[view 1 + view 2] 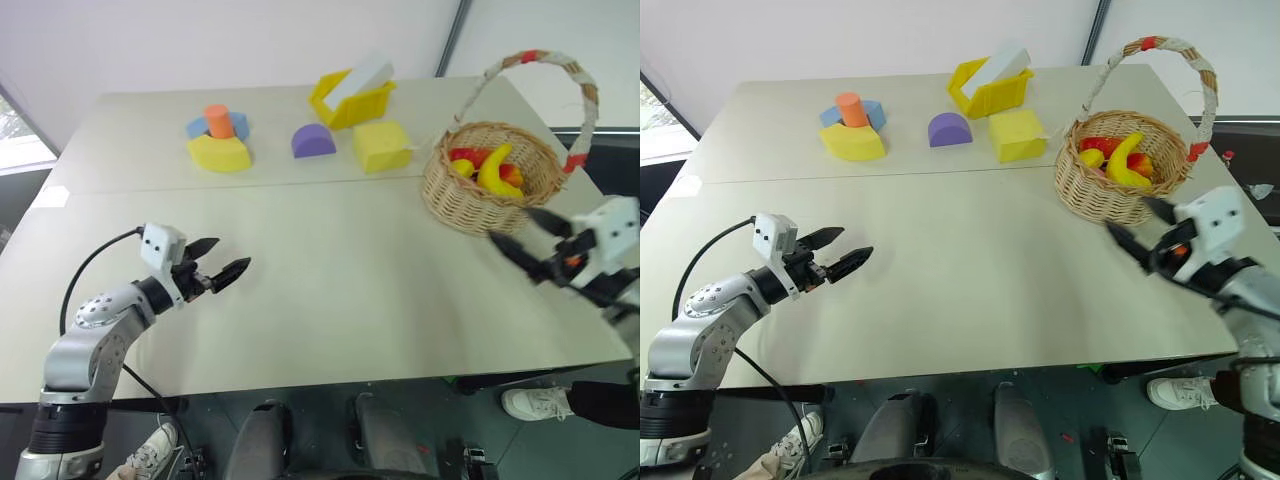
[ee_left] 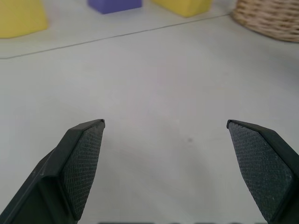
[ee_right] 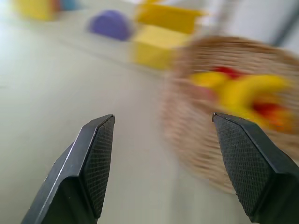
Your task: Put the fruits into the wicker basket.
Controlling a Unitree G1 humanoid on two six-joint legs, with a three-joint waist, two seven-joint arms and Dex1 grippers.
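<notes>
Both my grippers empty, fruit already in the basket.

My left gripper (image 1: 222,262) hangs over the near left part of the table (image 1: 340,260) with its two black fingers spread wide and nothing between them. My right gripper (image 1: 530,240) is just in front of the wicker basket (image 1: 452,196), its fingers also parted and holding nothing. The basket stands at the table's right side, its arched handle wrapped in white with red bands rising over it. Inside it lies the yellow banana (image 1: 496,170), curved among red and yellow fruit pieces I cannot tell apart; I cannot make out a pink peach. Further back sit foam blocks: a purple half-round (image 1: 313,141), a yellow cube (image 1: 381,146), a yellow open box (image 1: 350,97), and a yellow, orange and blue stack (image 1: 219,138).
</notes>
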